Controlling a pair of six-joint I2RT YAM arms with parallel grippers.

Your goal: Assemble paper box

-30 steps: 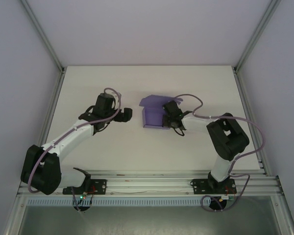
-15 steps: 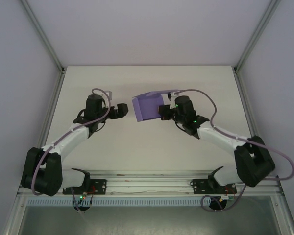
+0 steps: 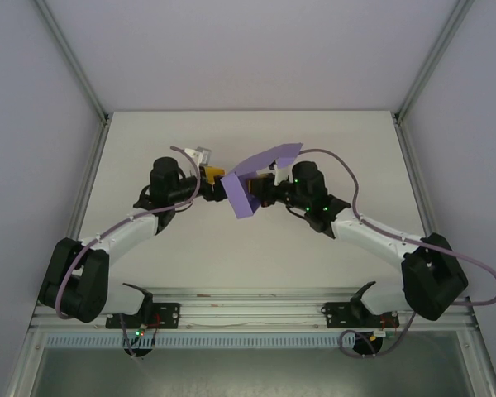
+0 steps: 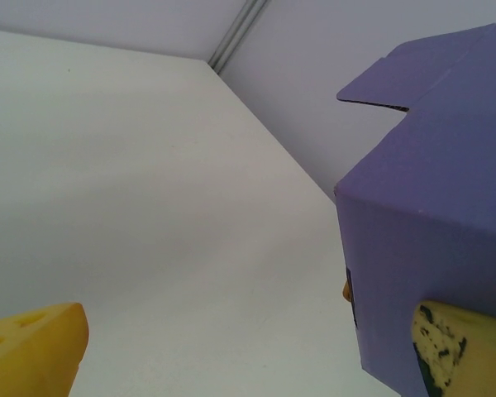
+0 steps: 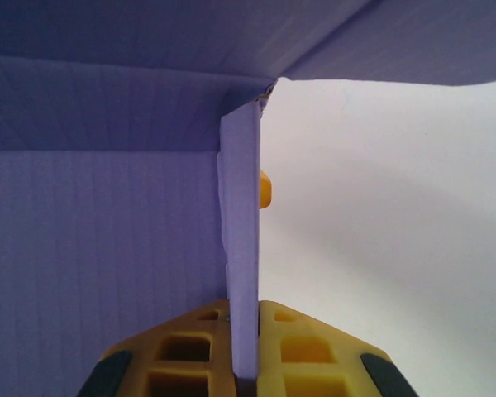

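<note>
White tabletop [image 3: 331, 141] lies beneath the tilted purple paper box [image 3: 241, 194], which the right fingers [image 5: 190, 351] hold clenched on one thin wall, seemingly to present it to the left fingers [image 4: 467, 351], spread wide at its opposite side, one close against it.

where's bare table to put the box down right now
Crowded at the middle: the right gripper holds the paper box beside the open left gripper. The table is bare along the far edge behind them, and in the wide near patch between them and the front rail.
</note>
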